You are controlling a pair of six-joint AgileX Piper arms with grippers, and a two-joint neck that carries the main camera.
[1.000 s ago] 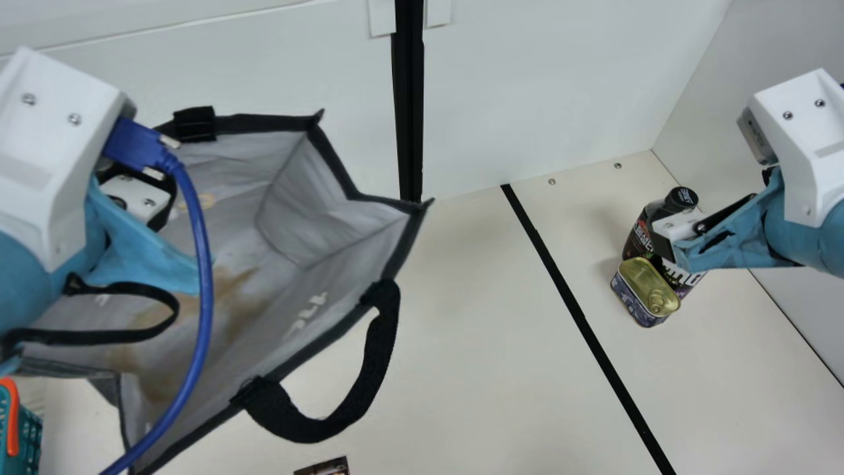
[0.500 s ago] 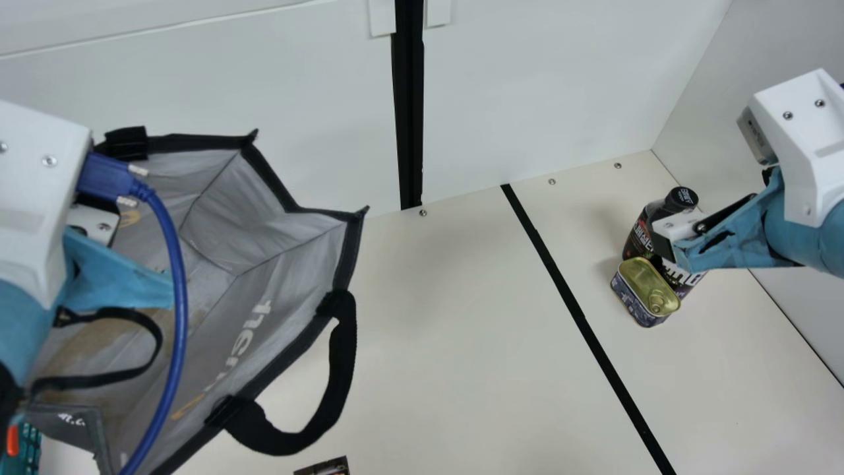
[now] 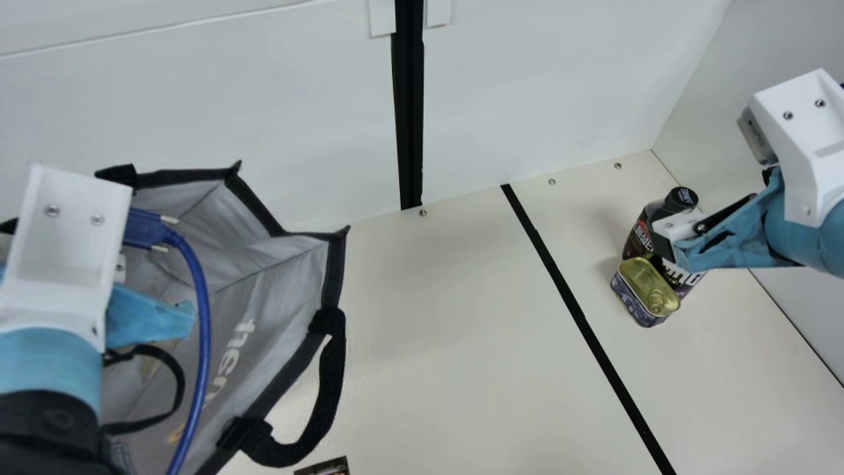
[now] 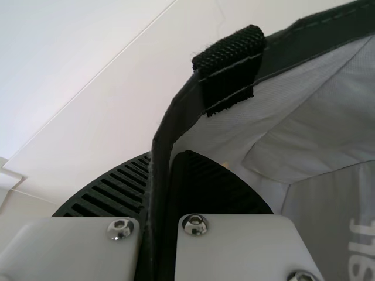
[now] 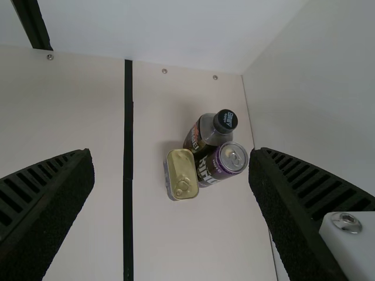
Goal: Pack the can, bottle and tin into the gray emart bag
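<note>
My left gripper (image 3: 151, 316) is over the gray bag (image 3: 264, 297) at the main view's left; in the left wrist view the gripper (image 4: 161, 175) is shut on the bag's dark rim (image 4: 181, 111). The bag stands open-mouthed. My right gripper (image 3: 666, 254) hangs above the group at the right; in the right wrist view the gripper (image 5: 171, 175) is open and empty. Below it the bottle (image 5: 205, 133), the purple can (image 5: 220, 164) and the gold-lidded tin (image 5: 181, 174) stand close together. The can is partly hidden in the main view.
A blue cable (image 3: 201, 316) hangs across the bag's mouth. The bag's black handle (image 3: 330, 389) loops over the table (image 3: 448, 330). A small dark printed item (image 3: 324, 467) lies at the front edge. White walls rise behind and at the right.
My left arm and the bag have shifted, the bag sliding left and toward the front while gripped. The right arm, bottle, can and tin have not moved.
</note>
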